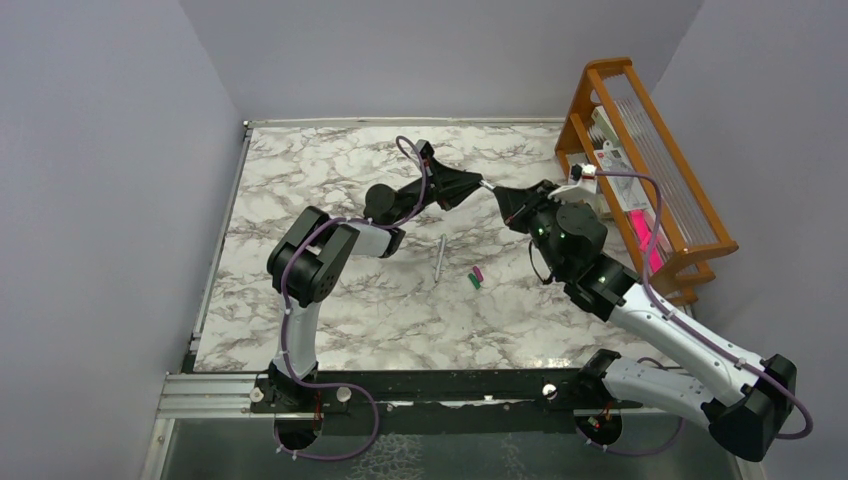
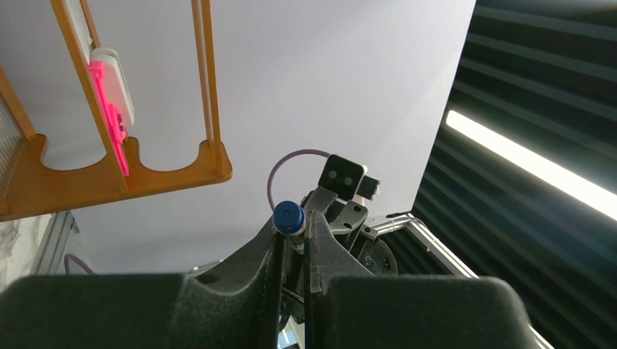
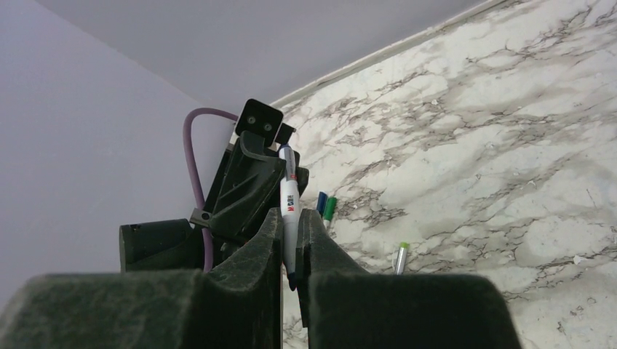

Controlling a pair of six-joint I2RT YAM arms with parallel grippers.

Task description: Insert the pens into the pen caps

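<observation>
My left gripper (image 1: 474,184) and right gripper (image 1: 505,194) meet tip to tip above the far middle of the table, with a thin grey pen (image 1: 488,186) spanning the short gap. In the left wrist view my left gripper (image 2: 295,233) is shut on the pen's blue end. In the right wrist view my right gripper (image 3: 291,236) is shut on the white-grey pen (image 3: 289,203), its dark tip towards the camera. Another pen (image 1: 439,257) lies on the marble. A magenta cap (image 1: 479,273) and a green cap (image 1: 474,282) lie beside it.
An orange wooden rack (image 1: 640,150) stands at the back right with a bright pink object (image 1: 645,235) in it. The right wrist view shows a green-tipped pen (image 3: 401,257) and short blue and green pieces (image 3: 325,206) on the marble.
</observation>
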